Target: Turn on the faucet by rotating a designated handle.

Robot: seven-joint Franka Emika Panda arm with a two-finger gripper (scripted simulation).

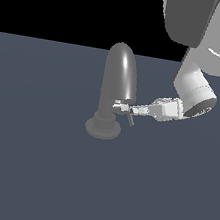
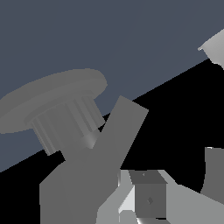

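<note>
Where handle (image 1: 129,116) leaves faucet (image 1: 120,78) — hand (image 1: 124,107) touching it.

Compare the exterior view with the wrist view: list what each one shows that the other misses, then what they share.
Only the exterior view shows the faucet's whole arched body, the robot arm and the gripper reaching the faucet's lower side at the small handle. Only the wrist view shows the ribs under the base up close. Both share the faucet's round base and the dark grey floor.
</note>
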